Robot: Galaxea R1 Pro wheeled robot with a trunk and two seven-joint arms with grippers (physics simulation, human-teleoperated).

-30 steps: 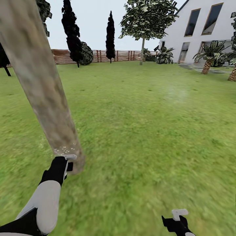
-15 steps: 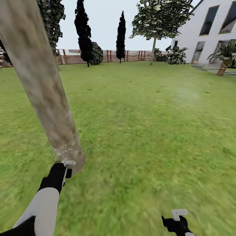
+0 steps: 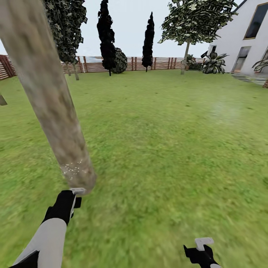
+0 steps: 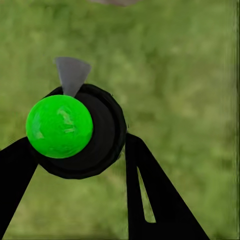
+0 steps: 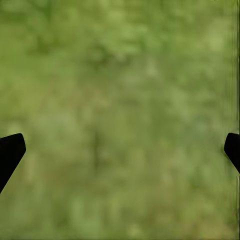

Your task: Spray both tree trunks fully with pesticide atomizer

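**Atomizer aimed at the near trunk's base**

Head view: the left gripper (image 3: 76, 197) is hovering just below the tree trunk (image 3: 48, 100), whose long axis is leaning up and away; the right gripper (image 3: 203, 247) is sitting well apart.

Left wrist view: the fingers (image 4: 150, 200) are clamping the pesticide atomizer (image 4: 75, 131) over the floor (image 4: 190, 75).

Right wrist view: jaws are standing wide over grass.

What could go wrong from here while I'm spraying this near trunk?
1. Coverage: white specks show on the tree trunk only in a low band near its base, by the left gripper; the trunk above looks bare, so it may stay uncovered.
2. Collision: that gripper sits very close to the trunk's base, so a small move forward could bump it.
3. Grip: the atomizer sits between dark fingers in the left wrist view; I can't judge how firmly, so it might slip.
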